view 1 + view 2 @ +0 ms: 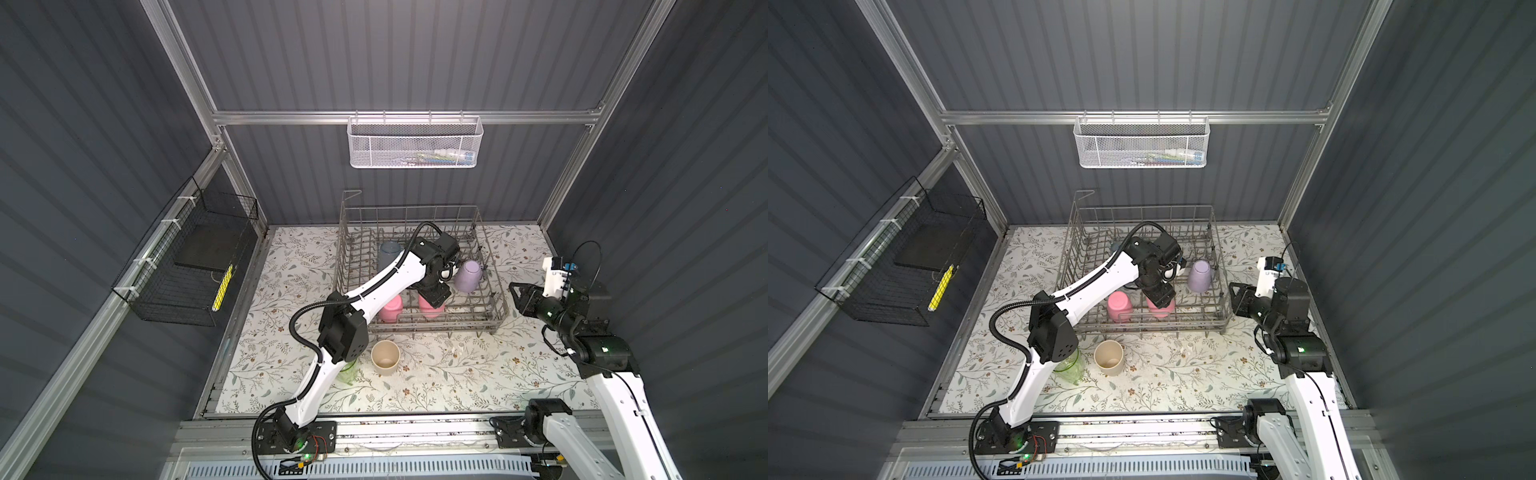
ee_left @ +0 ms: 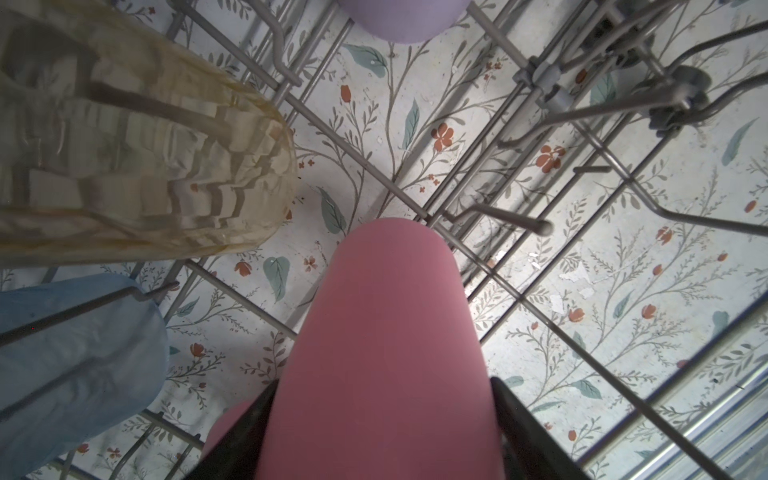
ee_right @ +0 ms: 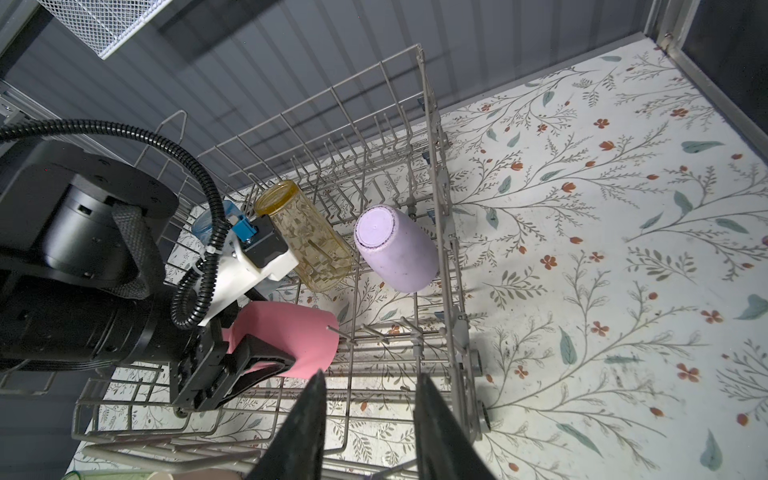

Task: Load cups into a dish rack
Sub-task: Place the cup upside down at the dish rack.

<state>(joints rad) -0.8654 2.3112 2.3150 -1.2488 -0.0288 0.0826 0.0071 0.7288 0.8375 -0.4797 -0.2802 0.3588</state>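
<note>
Cups are counted at seven, and five are found inside the dish rack (image 1: 415, 218). The blue cup (image 1: 389, 251) is set at the far side, with the amber cup (image 3: 307, 237) leaned on the tines beside it. The lavender cup (image 1: 468, 276) is tilted base-up near the rack's right wall. A pink cup (image 1: 390, 309) is placed at the near edge, and a second pink cup (image 3: 286, 332) just beside it.

The second pink cup is clasped between the fingers of the left tool (image 2: 384, 382), low among the tines. Its placing is judged nearly finished, though it is not yet released.

Two cups are left on the bench (image 1: 457, 374) in front of the rack: the beige cup (image 1: 385, 357), stood mouth-up, and the green cup (image 1: 1070, 368), half hidden under the left arm.

The right tool (image 3: 370, 376) is held partly open and empty beside the rack's right wall. The release and two more loads are judged outstanding.
</note>
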